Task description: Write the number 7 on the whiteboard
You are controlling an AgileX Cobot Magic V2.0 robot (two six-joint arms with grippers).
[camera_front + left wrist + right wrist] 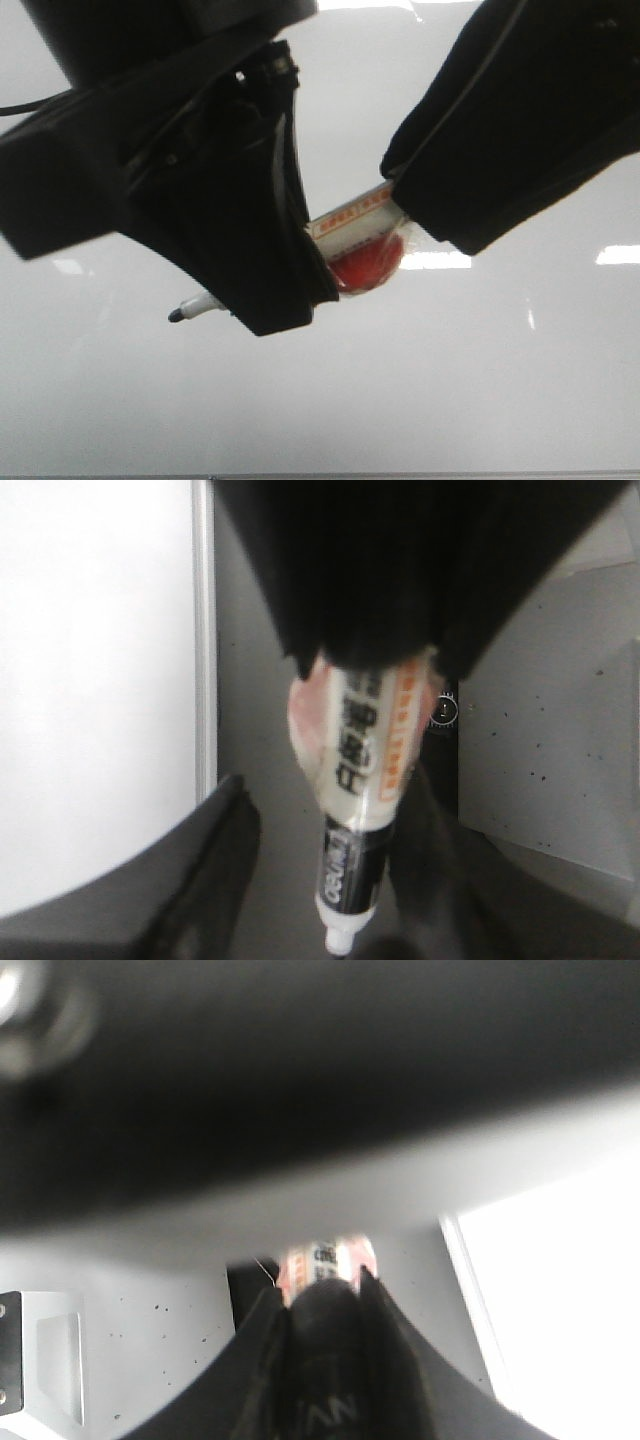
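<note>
The whiteboard (500, 380) fills the front view, and no number 7 shows on it. A marker (350, 220) with a white-and-orange label spans both grippers above the board, its dark tip (180, 313) sticking out past my left gripper (265, 290). In the left wrist view the marker (355, 810) lies between the left jaws, which stand apart, with a gap on one side. My right gripper (440, 220) is shut on the marker's other end. The right wrist view shows my right gripper (320, 1290) clamped on the black end, the label (325, 1257) beyond.
A red rounded thing (370, 265) sits just under the marker's label; what it is I cannot tell. The board's pale frame edge (203, 630) and a grey speckled surface (540, 700) lie beside the board. Glare patches (618, 255) shine on the board.
</note>
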